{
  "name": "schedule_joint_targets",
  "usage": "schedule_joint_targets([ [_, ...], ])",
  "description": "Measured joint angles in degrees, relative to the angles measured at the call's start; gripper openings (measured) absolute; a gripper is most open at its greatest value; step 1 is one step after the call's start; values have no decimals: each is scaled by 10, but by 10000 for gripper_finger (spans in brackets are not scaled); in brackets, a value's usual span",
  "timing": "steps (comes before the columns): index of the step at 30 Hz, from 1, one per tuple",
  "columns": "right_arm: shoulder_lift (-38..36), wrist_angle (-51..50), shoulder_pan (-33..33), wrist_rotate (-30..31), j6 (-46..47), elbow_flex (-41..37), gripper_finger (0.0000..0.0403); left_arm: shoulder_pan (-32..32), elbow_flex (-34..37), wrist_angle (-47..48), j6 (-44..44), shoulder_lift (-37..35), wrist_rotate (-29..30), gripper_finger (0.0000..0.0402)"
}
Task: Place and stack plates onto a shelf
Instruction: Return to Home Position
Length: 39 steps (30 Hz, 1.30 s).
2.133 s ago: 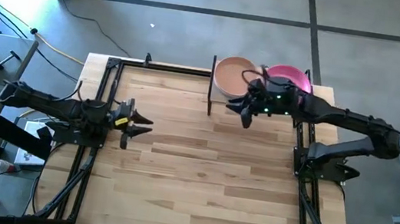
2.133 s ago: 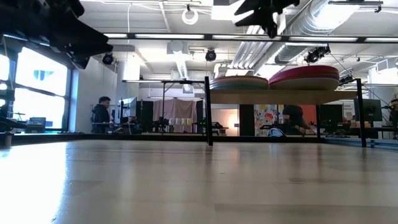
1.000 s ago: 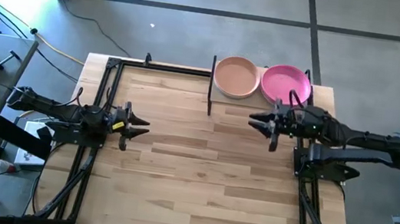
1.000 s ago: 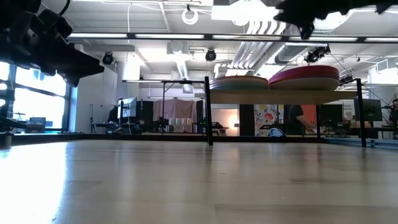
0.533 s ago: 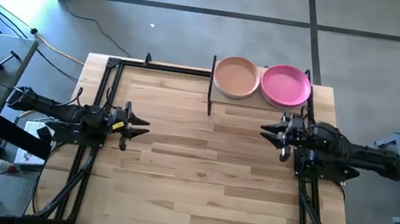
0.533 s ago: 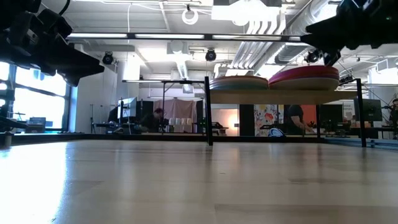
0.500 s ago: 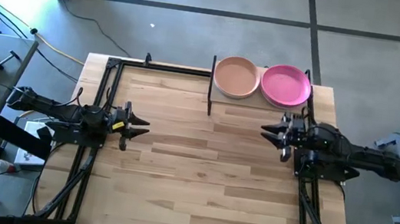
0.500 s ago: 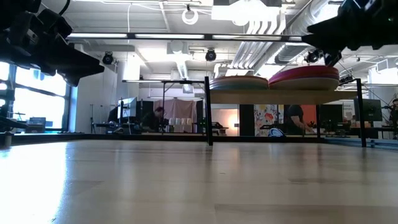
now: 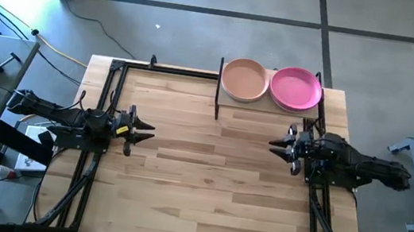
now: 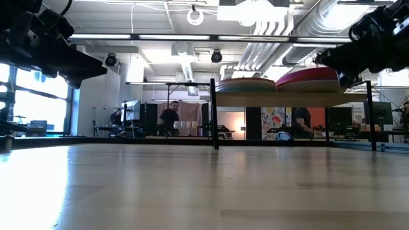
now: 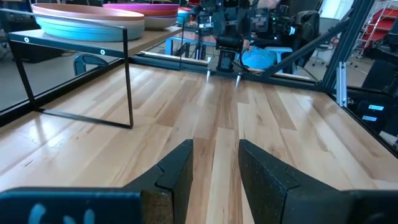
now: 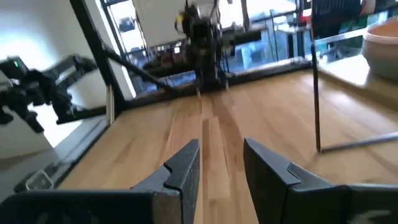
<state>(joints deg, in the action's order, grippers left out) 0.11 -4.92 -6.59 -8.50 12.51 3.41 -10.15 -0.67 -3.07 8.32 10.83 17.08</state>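
Two stacks of plates stand side by side on the shelf (image 9: 268, 108) at the table's far edge. One has a peach plate (image 9: 244, 79) on top, the other a magenta plate (image 9: 296, 89). In the left wrist view a pale blue-green plate (image 11: 87, 25) lies under the peach one. My right gripper (image 9: 273, 146) hovers open and empty near the table's right side, on the near side of the shelf. My left gripper (image 9: 149, 131) hovers open and empty at the table's left side. Each points level toward the other (image 12: 221, 165) (image 11: 216, 168).
The shelf's thin black posts (image 11: 127, 74) (image 12: 316, 93) stand on the slatted wooden tabletop (image 9: 205, 188). Black frame rails (image 9: 104, 102) run along the table's left and right edges. A person (image 10: 171, 115) shows in the room beyond the table.
My right gripper has come down from above the shelf's height and drawn back toward the table's near and right edges, away from the magenta stack. It has stayed open and empty. The plates have not moved.
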Motion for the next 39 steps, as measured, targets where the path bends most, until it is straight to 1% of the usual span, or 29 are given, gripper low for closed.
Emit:
schedule_joint_targets([
  [4,10,0,0,-15,-13,-4,108,0,0,0,0,0,0,115],
  [39,10,0,0,-8,-8,-4,108,0,0,0,0,0,0,115],
])
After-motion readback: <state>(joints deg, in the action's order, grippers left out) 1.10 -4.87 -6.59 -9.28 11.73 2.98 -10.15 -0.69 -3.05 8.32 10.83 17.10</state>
